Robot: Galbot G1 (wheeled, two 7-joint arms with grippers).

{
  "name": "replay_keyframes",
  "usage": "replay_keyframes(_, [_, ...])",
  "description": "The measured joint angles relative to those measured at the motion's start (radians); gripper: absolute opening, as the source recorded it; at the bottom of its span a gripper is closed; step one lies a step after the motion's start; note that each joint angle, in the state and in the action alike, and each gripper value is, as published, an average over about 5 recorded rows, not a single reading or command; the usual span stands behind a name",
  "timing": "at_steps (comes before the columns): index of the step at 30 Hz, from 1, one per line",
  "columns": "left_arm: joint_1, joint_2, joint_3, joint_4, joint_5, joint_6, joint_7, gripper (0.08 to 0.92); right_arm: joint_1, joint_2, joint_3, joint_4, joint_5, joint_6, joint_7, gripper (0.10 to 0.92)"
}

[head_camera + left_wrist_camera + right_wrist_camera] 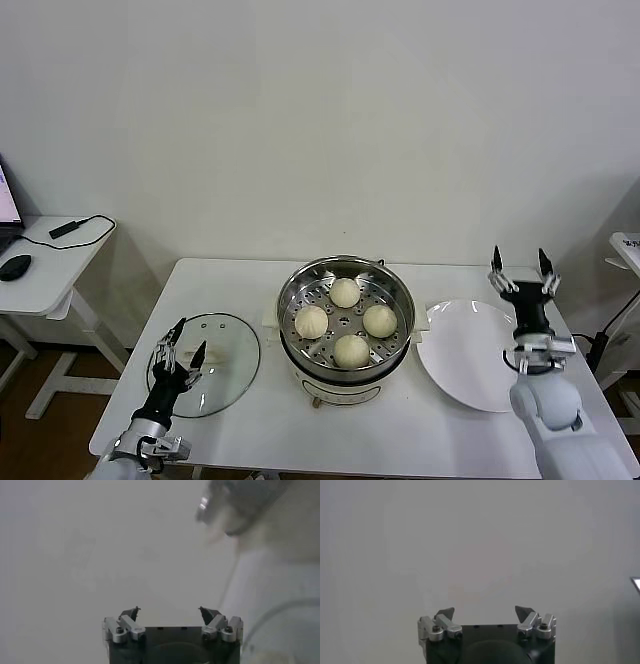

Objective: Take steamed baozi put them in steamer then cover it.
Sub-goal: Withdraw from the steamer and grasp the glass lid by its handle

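**Head view: buns in, lid yet to go on**

Head view shows, from the left, the left gripper [182, 338] spread wide and empty over the glass lid [222, 360] flat on the table [250, 430]. In the middle, four steamed baozi [345, 292] sit on the steamer [400, 300] tray. On the right, the right gripper [520, 266] hangs released above the bare white plate [470, 360]. Likely risks: a smooth lid slipping from the grip, or its rim catching the pot's edge and landing tilted. No readable writing anywhere.
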Motion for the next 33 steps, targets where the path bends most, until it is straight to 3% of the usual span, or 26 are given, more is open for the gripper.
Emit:
replay_keyframes(13, [-0.013, -0.018, -0.009, 0.139, 0.203, -0.052, -0.072, 0.823, -0.097, 0.079, 0.048, -0.002, -0.058, 0.009, -0.009, 0.823])
replay_keyframes(33, [-0.147, -0.043, 0.021, 0.295, 0.308, -0.065, -0.14, 0.823, -0.137, 0.118, 0.065, -0.01, -0.098, 0.013, -0.03, 0.823])
